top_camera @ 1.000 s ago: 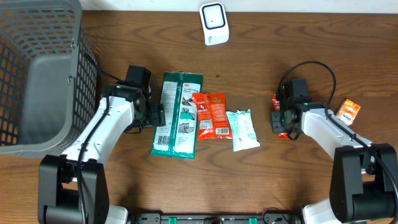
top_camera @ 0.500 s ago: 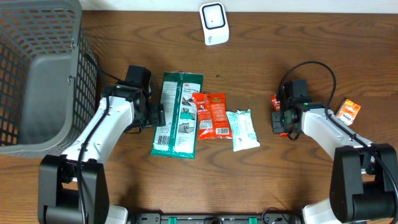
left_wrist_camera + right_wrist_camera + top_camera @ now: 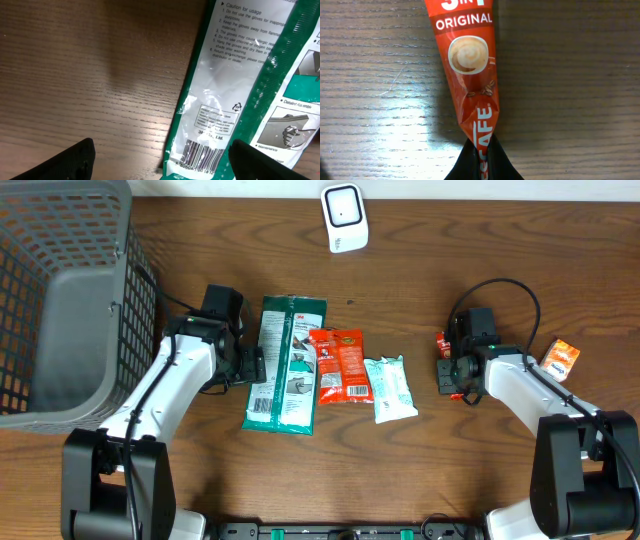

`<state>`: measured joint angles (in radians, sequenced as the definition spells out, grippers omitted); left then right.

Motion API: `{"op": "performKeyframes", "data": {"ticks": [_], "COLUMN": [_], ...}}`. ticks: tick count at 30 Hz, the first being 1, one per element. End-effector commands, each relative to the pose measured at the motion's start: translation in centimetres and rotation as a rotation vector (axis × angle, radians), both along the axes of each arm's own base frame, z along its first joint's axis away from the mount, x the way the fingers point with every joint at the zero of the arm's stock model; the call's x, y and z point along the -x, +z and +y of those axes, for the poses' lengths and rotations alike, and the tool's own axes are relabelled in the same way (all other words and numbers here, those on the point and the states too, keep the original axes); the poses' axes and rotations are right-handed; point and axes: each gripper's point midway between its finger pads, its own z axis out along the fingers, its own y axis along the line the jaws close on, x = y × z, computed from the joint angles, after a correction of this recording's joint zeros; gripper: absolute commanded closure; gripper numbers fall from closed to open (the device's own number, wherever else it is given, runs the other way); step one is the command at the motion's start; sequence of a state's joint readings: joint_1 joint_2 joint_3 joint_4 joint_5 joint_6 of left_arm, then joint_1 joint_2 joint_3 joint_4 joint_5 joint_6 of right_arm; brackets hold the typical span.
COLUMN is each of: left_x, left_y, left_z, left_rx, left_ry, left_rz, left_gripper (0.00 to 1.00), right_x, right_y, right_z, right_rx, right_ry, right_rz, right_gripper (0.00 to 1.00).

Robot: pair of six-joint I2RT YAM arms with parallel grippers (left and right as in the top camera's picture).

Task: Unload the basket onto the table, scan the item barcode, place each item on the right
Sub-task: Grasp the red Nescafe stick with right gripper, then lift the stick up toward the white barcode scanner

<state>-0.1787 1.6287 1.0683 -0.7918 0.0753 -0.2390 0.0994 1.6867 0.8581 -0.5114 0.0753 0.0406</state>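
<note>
My right gripper (image 3: 483, 160) is shut on the lower end of a red coffee sachet (image 3: 468, 55) marked "ORIGINAL", which lies flat on the wooden table. From overhead this gripper (image 3: 450, 372) sits right of centre, with red ends of the sachet (image 3: 443, 340) showing beside it. My left gripper (image 3: 162, 167) stands open over the left edge of a green-and-white glove pack (image 3: 240, 85). That pack's barcode (image 3: 202, 156) lies between the fingers. The white scanner (image 3: 344, 218) stands at the back centre, far from both grippers.
A grey wire basket (image 3: 62, 300) fills the far left. Right of the glove pack (image 3: 287, 363) lie a red-orange packet (image 3: 338, 365) and a white wipes pack (image 3: 389, 388). A small orange item (image 3: 560, 359) sits at the far right.
The right gripper's jaws have closed onto the sachet's end. Neither arm nor any item has shifted on the table.
</note>
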Motion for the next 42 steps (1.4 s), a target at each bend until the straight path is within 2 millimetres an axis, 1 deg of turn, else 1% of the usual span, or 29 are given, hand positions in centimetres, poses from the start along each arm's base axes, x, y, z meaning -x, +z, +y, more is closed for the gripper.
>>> {"op": "performKeyframes", "data": {"ticks": [1, 16, 20, 21, 22, 26, 30, 35, 40, 42], "left_x": [-0.1, -0.1, -0.1, -0.1, -0.1, -0.1, -0.1, -0.1, -0.1, -0.1], "left_y": [0.1, 0.1, 0.1, 0.1, 0.1, 0.1, 0.1, 0.1, 0.1, 0.1], "left_z": [0.1, 0.1, 0.1, 0.1, 0.1, 0.1, 0.1, 0.1, 0.1, 0.1], "left_rx": [-0.008, -0.007, -0.007, -0.008, -0.007, -0.008, -0.007, -0.007, -0.007, -0.007], "left_ry": [0.005, 0.005, 0.004, 0.005, 0.004, 0.004, 0.004, 0.005, 0.005, 0.005], "left_rz": [-0.004, -0.004, -0.004, -0.004, -0.004, -0.004, -0.004, -0.004, -0.004, -0.004], "left_gripper": [0.14, 0.14, 0.14, 0.14, 0.14, 0.14, 0.14, 0.14, 0.14, 0.14], "right_x": [0.8, 0.7, 0.4, 0.3, 0.1, -0.6, -1.2, -1.9, -3.8, -4.4], "right_y": [-1.1, -1.0, 0.0, 0.5, 2.0, 5.2, 7.9, 11.2, 17.3, 20.2], "right_z": [0.4, 0.4, 0.7, 0.8, 1.0, 1.1, 1.7, 1.9, 2.6, 2.7], "right_rx": [-0.027, -0.028, -0.054, -0.066, -0.073, -0.075, -0.109, -0.131, -0.172, -0.192], "right_ry": [0.021, 0.020, -0.014, -0.018, -0.016, -0.015, -0.015, -0.054, -0.051, -0.082], "right_rz": [0.044, 0.037, 0.018, 0.016, 0.010, 0.001, -0.014, -0.032, -0.109, -0.148], "right_gripper": [0.99, 0.99, 0.99, 0.99, 0.99, 0.99, 0.99, 0.99, 0.99, 0.99]}}
